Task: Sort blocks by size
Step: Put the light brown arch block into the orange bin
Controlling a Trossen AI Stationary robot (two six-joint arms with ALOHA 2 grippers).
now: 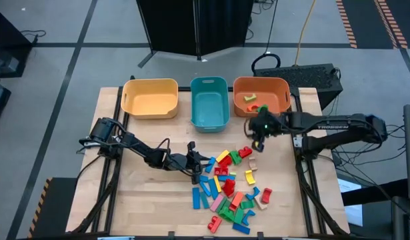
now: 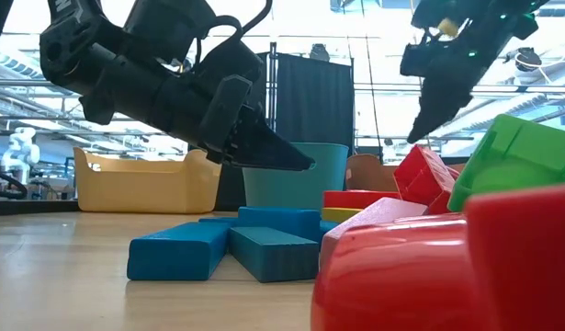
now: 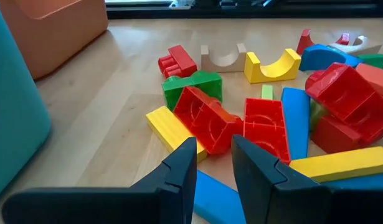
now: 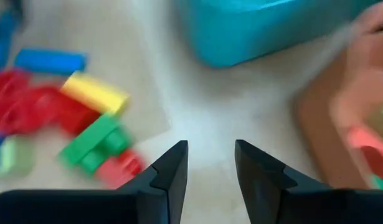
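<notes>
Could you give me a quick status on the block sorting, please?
Left gripper open, empty, at pile's edge. Right gripper open, empty, beside orange bin. Most blocks unsorted. Nothing obstructing.

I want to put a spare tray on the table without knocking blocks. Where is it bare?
Bare wood lies on the table's left half, below the yellow bin and left of the left tool. A narrow strip runs between the bins and the pile. Crowded: the block pile centre-right, with the right tool above its top edge near the orange bin.
</notes>
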